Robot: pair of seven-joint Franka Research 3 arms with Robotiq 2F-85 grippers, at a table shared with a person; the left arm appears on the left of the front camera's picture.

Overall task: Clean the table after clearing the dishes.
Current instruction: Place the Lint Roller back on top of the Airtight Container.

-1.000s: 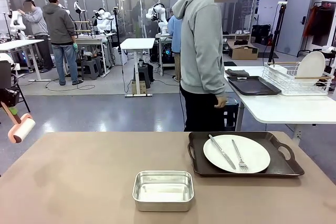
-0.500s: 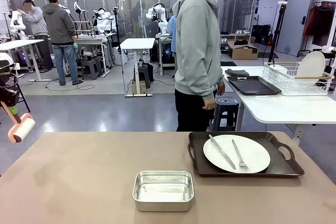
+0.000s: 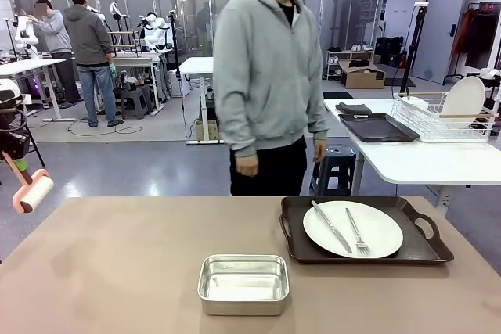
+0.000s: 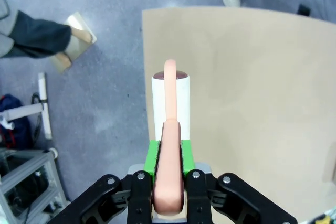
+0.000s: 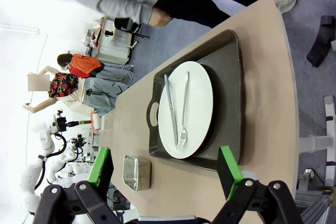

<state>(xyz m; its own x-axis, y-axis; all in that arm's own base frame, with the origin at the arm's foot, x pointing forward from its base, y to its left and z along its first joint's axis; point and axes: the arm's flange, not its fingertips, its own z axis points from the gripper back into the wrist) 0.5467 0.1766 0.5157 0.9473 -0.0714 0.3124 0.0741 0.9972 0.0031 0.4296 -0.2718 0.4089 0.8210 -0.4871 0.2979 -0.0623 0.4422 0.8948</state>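
Person [image 3: 270,76] has turned to face the table [image 3: 117,256]. Left gripper [image 4: 168,157] hangs at its left edge, clamped on a roller [image 4: 170,95]; right gripper [image 5: 164,167] hovers above, jaws apart.

1 roller [image 3: 33,192], 1 tray [image 3: 296,234] on tbl [image 3: 125,263], 1 plate [image 3: 383,228], 1 knife [image 3: 332,227], 1 fork [image 3: 356,234], 1 steel pan [image 3: 243,307]

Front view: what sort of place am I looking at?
Probably a robotics lab: the left gripper holds a lint roller near the table, a plate sits on a tray, a dish rack stands behind.
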